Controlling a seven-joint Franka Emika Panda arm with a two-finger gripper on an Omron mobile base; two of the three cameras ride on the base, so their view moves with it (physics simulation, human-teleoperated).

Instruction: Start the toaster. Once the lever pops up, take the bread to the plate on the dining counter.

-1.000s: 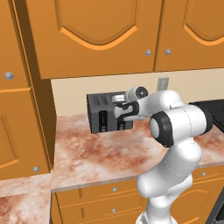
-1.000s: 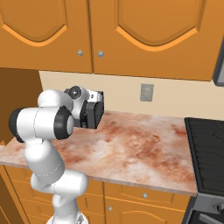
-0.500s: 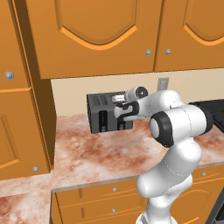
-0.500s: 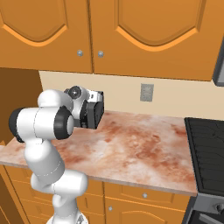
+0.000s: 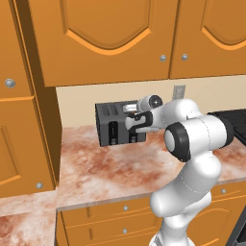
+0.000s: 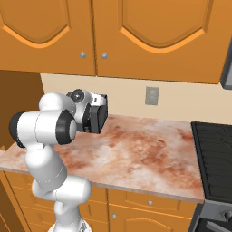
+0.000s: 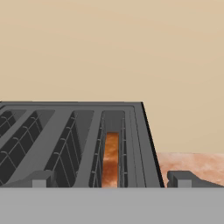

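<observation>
The dark grey toaster (image 5: 115, 126) stands on the marbled kitchen counter (image 5: 110, 163) against the wall, partly behind my arm in the right base view (image 6: 100, 118). My gripper (image 5: 132, 118) hovers just above its front right corner. In the hand view the open slots lie below me, and the bread (image 7: 110, 162) sits as a brown slice down in the rightmost slot. My gripper (image 7: 111, 181) is open, its fingertips (image 7: 41, 179) standing wide apart on either side of that slot, with nothing between them. The plate is out of view. Whether the low marbled slab (image 5: 19, 216) is the dining counter I cannot tell.
Orange wall cabinets (image 5: 110, 38) hang low over the toaster, and a tall cabinet (image 5: 24, 110) closes the left side. A wall outlet (image 6: 152, 95) is right of the toaster. A black stove (image 6: 213, 149) borders the counter at right.
</observation>
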